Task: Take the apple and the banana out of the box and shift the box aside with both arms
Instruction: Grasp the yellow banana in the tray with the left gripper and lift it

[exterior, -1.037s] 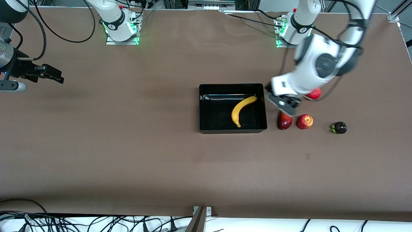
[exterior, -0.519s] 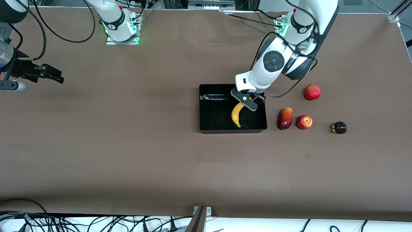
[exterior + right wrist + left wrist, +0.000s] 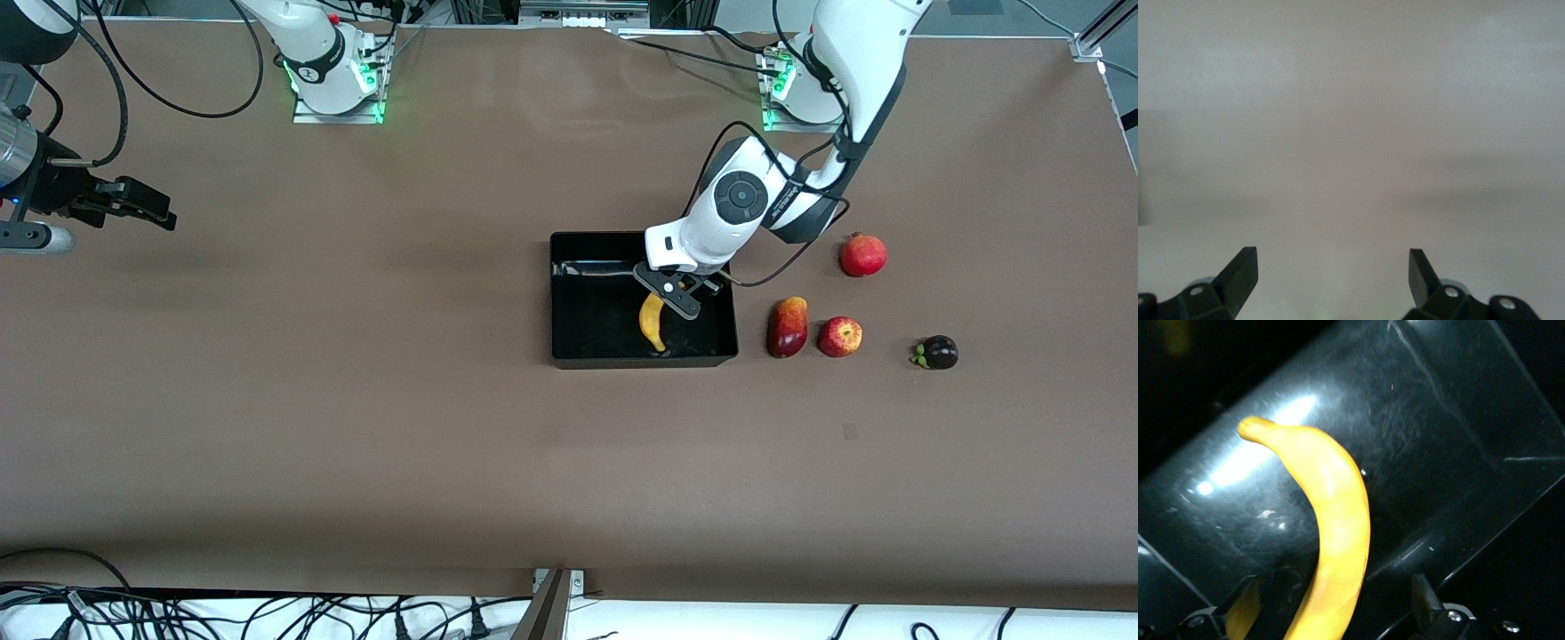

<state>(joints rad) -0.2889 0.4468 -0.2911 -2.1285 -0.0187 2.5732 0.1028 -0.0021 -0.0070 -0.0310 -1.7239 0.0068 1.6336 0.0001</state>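
Observation:
The black box (image 3: 589, 313) sits mid-table with the yellow banana (image 3: 652, 325) lying on its floor. My left gripper (image 3: 673, 299) is low inside the box, open, its fingers either side of the banana's upper half. In the left wrist view the banana (image 3: 1335, 520) runs between the fingers (image 3: 1426, 600) with a gap on each side, so my left gripper (image 3: 1331, 607) is not closed on it. The red-yellow apple (image 3: 840, 336) rests on the table beside the box, toward the left arm's end. My right gripper (image 3: 151, 210) waits open over bare table at the right arm's end, and my right gripper (image 3: 1331, 273) is empty in its wrist view.
A red-yellow mango (image 3: 788, 326) lies between the box and the apple. A pomegranate (image 3: 863, 254) sits farther from the front camera than the apple. A dark mangosteen (image 3: 937, 352) lies toward the left arm's end. Cables hang along the table's near edge.
My left arm swung from above the mango across to the box and came down around the banana. Its fingers stayed open. The right arm has not moved.

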